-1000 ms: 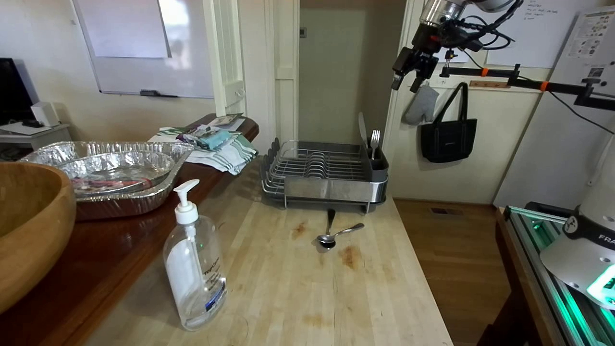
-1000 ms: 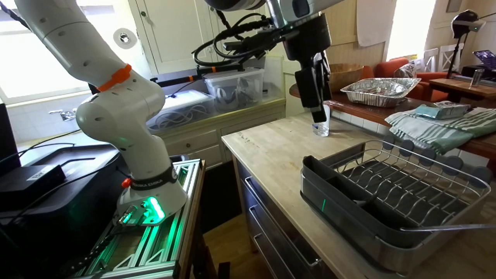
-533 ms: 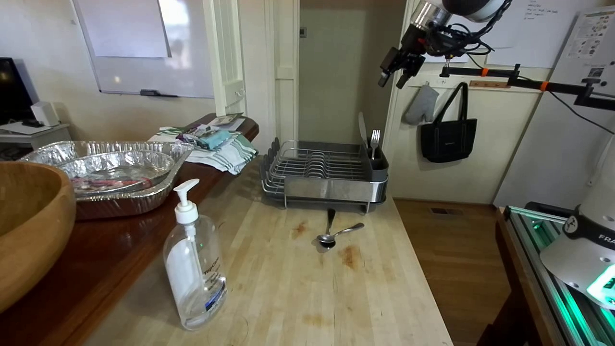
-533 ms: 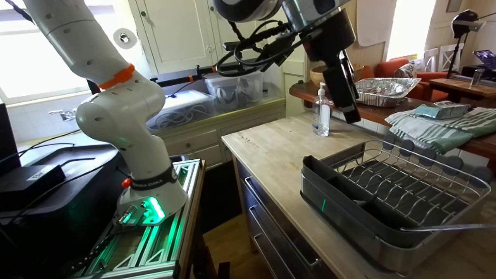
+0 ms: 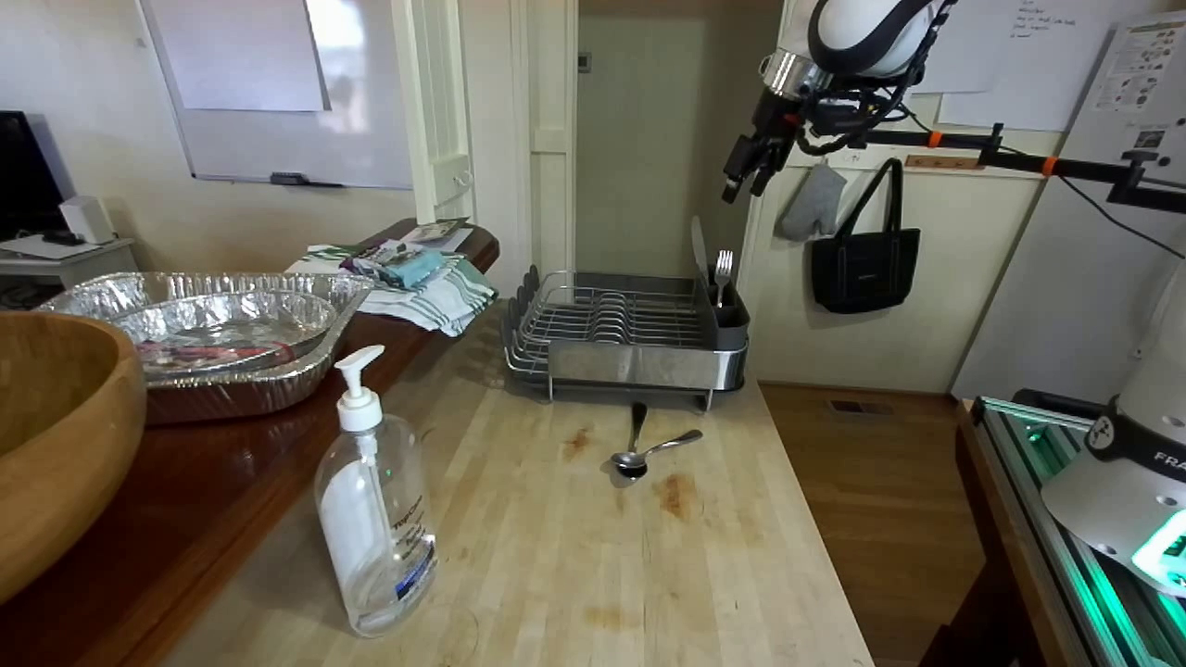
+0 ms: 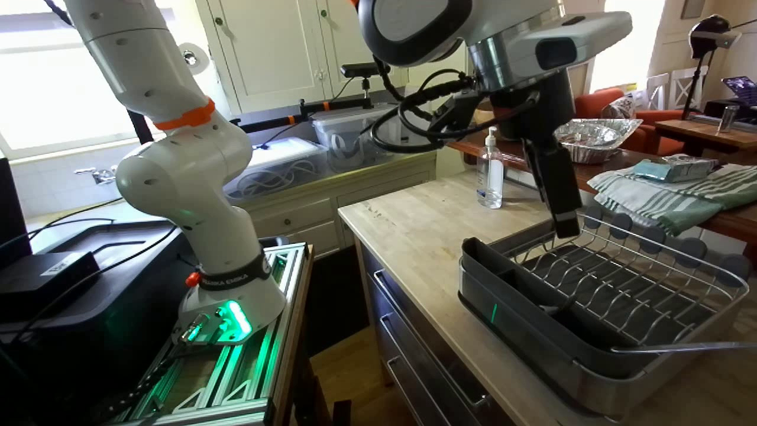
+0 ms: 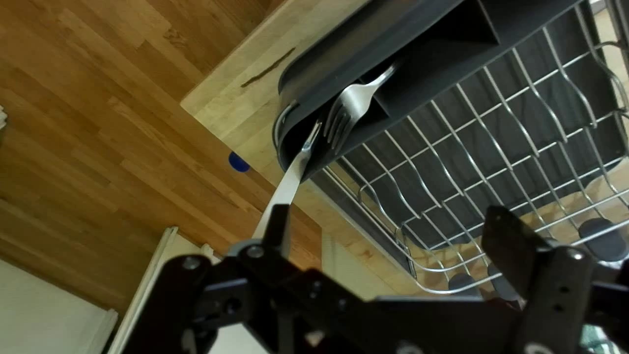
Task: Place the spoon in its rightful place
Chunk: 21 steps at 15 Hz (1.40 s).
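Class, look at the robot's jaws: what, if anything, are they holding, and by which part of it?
Nothing is held: the wrist view shows the jaws open, nothing gripped, and the two spoons lie on the counter.

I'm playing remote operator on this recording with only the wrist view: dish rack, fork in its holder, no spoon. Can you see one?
Observer: Yes. In an exterior view, what look like two spoons lie crossed on the wooden counter, in front of the dish rack as that camera sees it.
Operator: Anything else on that counter that I can't see?
Observer: A transparent pump bottle, in both exterior views, stands upright there, apart from the spoons.
Operator: I can't judge my height from here. Am I level with the rack?
Observer: No. In an exterior view the gripper hangs higher than even the fork standing in it, with a gap between them.
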Each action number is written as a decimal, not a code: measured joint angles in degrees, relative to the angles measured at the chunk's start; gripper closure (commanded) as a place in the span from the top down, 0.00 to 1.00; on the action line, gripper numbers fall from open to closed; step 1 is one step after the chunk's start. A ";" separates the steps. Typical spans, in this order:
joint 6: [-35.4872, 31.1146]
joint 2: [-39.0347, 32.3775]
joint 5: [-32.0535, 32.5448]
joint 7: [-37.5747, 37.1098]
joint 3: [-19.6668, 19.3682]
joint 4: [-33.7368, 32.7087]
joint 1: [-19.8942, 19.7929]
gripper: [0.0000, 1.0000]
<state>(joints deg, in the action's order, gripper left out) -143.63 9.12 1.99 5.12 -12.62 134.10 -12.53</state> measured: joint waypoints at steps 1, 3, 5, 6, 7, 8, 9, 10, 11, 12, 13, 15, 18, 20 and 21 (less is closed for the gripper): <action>-0.35 -1.04 0.01 1.38 -0.31 -0.54 -0.01 1.00; -1.41 -2.86 -0.08 4.41 -0.78 -1.15 -0.01 1.00; -1.64 -4.51 -0.08 6.60 -1.01 -1.58 -0.01 1.00; -1.66 -5.30 -0.08 7.53 -1.04 -1.70 -0.01 1.00; -1.69 -6.06 -0.08 8.33 -1.04 -1.77 -0.01 1.00; -1.83 -6.82 -0.08 9.04 -1.04 -1.78 -0.01 1.00; -2.20 -7.59 -0.08 9.72 -1.04 -1.78 -0.01 1.00; -2.72 -8.42 -0.08 10.31 -1.04 -1.78 -0.01 1.00; -3.37 -9.21 -0.06 10.91 -1.04 -1.77 -0.01 1.00; -4.01 -9.96 -0.06 11.46 -1.03 -1.78 -0.01 1.00; -4.72 -10.69 -0.06 12.01 -1.02 -1.78 -0.01 1.00; -5.89 -11.95 -0.06 12.85 -0.98 -1.78 -0.01 0.76; -7.06 -13.53 -0.03 13.64 -0.88 -1.78 -0.01 0.61; -8.18 -14.44 0.34 13.77 -0.80 -1.78 -0.01 0.44; -8.62 -14.84 0.55 13.79 -0.75 -1.78 -0.01 0.37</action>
<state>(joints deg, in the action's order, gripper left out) -152.25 -5.72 2.54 18.91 -13.37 132.32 -12.54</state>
